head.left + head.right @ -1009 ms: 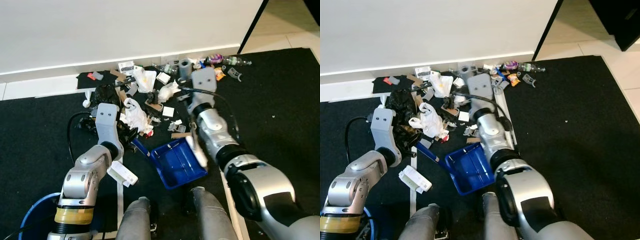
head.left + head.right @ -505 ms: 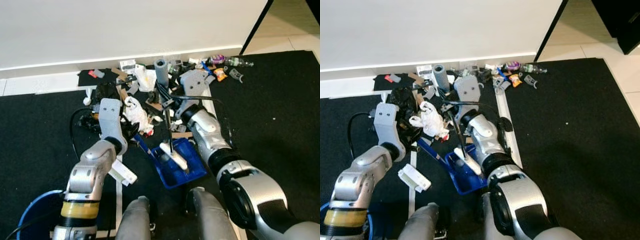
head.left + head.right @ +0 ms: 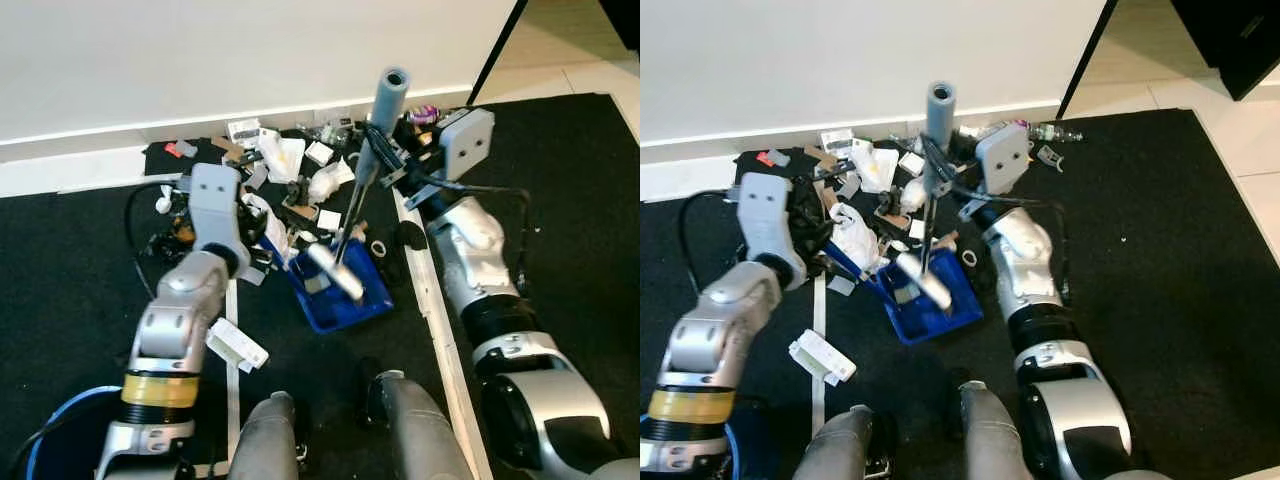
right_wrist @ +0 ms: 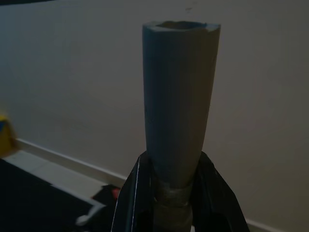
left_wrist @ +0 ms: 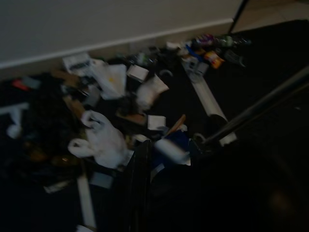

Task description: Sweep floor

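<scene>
Trash [image 3: 290, 165] is piled on the black carpet [image 3: 580, 180] along the far wall [image 3: 200, 50]: paper scraps, a white bag [image 3: 855, 235], boxes, a bottle [image 3: 1045, 130]. Right gripper [image 4: 166, 193] has its fingers clamped on the broom [image 3: 355, 200], just below the grey handle end that sticks up. Its shaft slants down to the white head, which sits in the blue dustpan [image 3: 350, 295]. The dustpan is on the carpet near the middle, right at the near edge of the pile. Left gripper [image 3: 262, 258] is at the dustpan's left side by its handle; can't tell if those fingers are together or apart, it's too dark. A white box [image 3: 237, 344] lies near the left arm.
</scene>
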Tool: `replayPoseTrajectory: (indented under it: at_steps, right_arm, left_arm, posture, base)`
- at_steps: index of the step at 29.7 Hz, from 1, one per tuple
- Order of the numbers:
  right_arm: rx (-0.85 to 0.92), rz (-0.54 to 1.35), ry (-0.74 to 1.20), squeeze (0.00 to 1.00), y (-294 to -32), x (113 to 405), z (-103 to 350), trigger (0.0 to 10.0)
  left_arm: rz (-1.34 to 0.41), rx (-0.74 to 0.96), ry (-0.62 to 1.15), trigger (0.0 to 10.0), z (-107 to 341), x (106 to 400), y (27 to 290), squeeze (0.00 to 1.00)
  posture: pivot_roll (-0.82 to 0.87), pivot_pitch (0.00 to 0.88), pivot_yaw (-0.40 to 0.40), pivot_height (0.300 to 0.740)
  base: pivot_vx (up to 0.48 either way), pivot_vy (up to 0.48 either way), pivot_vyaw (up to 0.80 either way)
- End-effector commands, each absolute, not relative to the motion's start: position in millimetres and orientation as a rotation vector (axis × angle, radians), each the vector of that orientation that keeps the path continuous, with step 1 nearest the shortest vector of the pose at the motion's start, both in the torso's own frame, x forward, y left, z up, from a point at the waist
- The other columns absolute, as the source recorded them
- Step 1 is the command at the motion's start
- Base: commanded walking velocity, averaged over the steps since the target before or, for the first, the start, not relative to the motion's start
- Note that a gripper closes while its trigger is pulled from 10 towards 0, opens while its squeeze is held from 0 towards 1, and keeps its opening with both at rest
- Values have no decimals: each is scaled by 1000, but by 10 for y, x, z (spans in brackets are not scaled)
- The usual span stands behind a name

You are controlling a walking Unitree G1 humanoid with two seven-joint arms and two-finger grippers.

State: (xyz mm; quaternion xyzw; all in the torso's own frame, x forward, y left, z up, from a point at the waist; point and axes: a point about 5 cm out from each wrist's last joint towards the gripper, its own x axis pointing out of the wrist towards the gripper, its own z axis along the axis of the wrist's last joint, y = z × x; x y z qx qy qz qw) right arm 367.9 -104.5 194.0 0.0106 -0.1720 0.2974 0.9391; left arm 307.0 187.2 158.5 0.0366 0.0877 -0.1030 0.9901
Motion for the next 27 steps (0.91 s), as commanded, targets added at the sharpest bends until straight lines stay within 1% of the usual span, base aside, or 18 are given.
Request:
replayPoseTrajectory:
  at_steps: [1, 6, 8, 10, 15, 18, 19, 21, 22, 23, 26, 27]
  right_arm:
    - [21, 586, -373, 0, -1108, 3664, 1991, 10000]
    - [-10, 504, -341, 0, -1345, 3728, 1981, 10000]
    - [-19, 486, -329, 0, -1389, 3738, 1962, 10000]
    - [-36, 443, -293, 0, -1487, 3757, 1890, 10000]
    - [-72, 400, -233, 0, -1588, 3756, 1748, 10000]
    - [-94, 376, -173, 0, -1607, 3756, 1610, 10000]
    - [-94, 376, -173, 0, -1607, 3756, 1610, 10000]
    - [-94, 369, -136, 0, -1565, 3764, 1532, 10000]
    - [-108, 365, -121, 0, -1527, 3767, 1494, 10000]
    - [-108, 365, -121, 0, -1527, 3767, 1494, 10000]
    - [-138, 347, -106, 0, -1491, 3775, 1457, 10000]
    - [-157, 319, -112, 0, -1508, 3785, 1469, 10000]
  left_arm:
    - [-183, 114, 153, 10000, 1699, 3036, 1995, 0]
    - [-182, 164, 165, 10000, 1792, 2992, 2163, 0]
    - [-178, 159, 174, 10000, 1790, 2989, 2188, 0]
    - [-168, 143, 208, 10000, 1746, 2981, 2240, 0]
    - [-153, 136, 282, 10000, 1616, 2979, 2274, 0]
    - [-127, 142, 361, 10000, 1469, 3053, 2240, 0]
    - [-127, 142, 361, 10000, 1469, 3053, 2240, 0]
    - [-128, 165, 389, 10000, 1413, 3143, 2196, 0]
    - [-137, 206, 397, 10000, 1393, 3208, 2145, 0]
    - [-137, 206, 397, 10000, 1393, 3208, 2145, 0]
    - [-159, 237, 409, 10000, 1366, 3287, 2048, 0]
    - [-186, 223, 410, 10000, 1351, 3311, 1961, 0]
  posture:
    - [128, 282, -34, 740]
    - [134, 280, -33, 740]
    - [134, 278, -33, 740]
    - [133, 277, -32, 740]
    - [128, 276, -31, 740]
    - [133, 283, -28, 740]
    - [133, 283, -28, 740]
    - [140, 297, -19, 740]
    - [143, 301, -18, 740]
    - [143, 301, -18, 740]
    - [150, 307, -14, 740]
    - [149, 310, -12, 740]
  base:
    - [0, 0, 0]
    - [0, 0, 0]
    - [0, 0, 0]
    - [0, 0, 0]
    - [0, 0, 0]
    - [0, 0, 0]
    - [0, 0, 0]
    - [0, 0, 0]
    - [0, 0, 0]
    - [0, 0, 0]
    - [0, 0, 0]
    - [0, 0, 0]
